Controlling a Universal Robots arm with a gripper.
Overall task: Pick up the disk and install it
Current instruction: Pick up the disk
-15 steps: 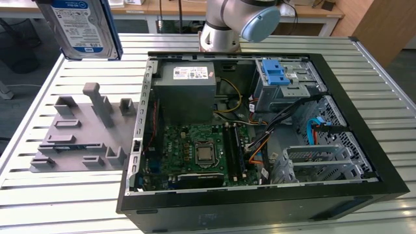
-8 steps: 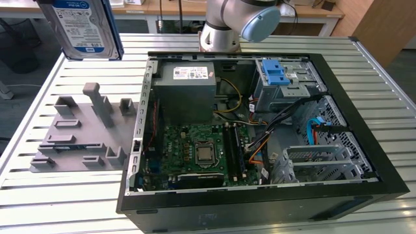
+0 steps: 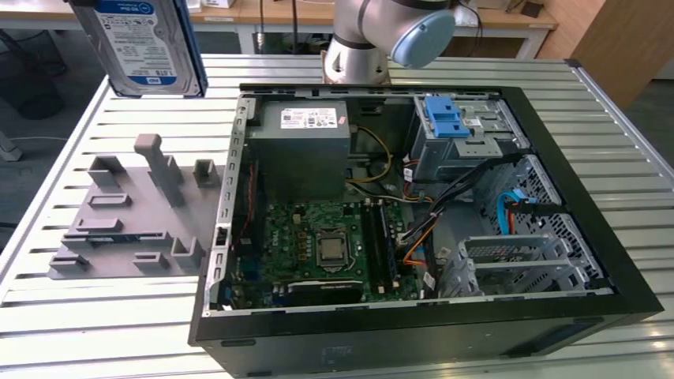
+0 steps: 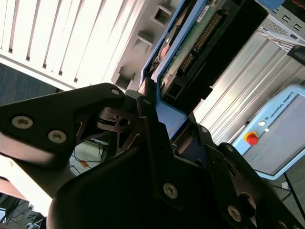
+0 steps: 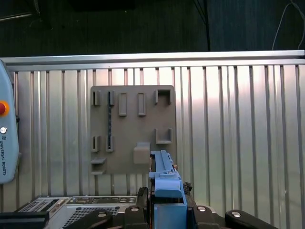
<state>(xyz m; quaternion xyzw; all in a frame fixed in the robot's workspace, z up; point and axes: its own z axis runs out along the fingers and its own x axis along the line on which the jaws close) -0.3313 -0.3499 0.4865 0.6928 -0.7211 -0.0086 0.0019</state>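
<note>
- My tool (image 4: 167,113) is clamped on the disk (image 3: 147,43); in the second wrist view its black fingers (image 4: 147,114) press against the bright blue carrier frame (image 4: 170,119) from both sides
- The disk hangs in the air, clear of the bench (image 3: 84,316) and touching nothing but my tool
- In the exterior view the disk stands nearly upright, tilted a little, with its white-and-blue label facing the camera
- In the first wrist view I look down past the carrier frame (image 5: 167,188) and my tool (image 5: 167,210) onto the grey fixture plate (image 5: 131,126); the frame lines up with the plate's right-hand edge
- The second wrist view shows the disk's underside, with its green circuit board (image 4: 190,43) and a row of connector pins (image 4: 206,29)
- The fixture plate (image 3: 126,213) lies flat on the slatted bench, just beside the open computer case (image 3: 421,332), toward the bench edge at the exterior view's left
- Inside the case I see the grey power supply box (image 3: 300,150), the green motherboard (image 3: 316,237) and the silver perforated drive cage (image 3: 469,146), which sits in the case corner at the exterior view's lower right
- A teach pendant (image 5: 5,138) with a red button lies at the bench's edge, well apart from the fixture plate
</note>
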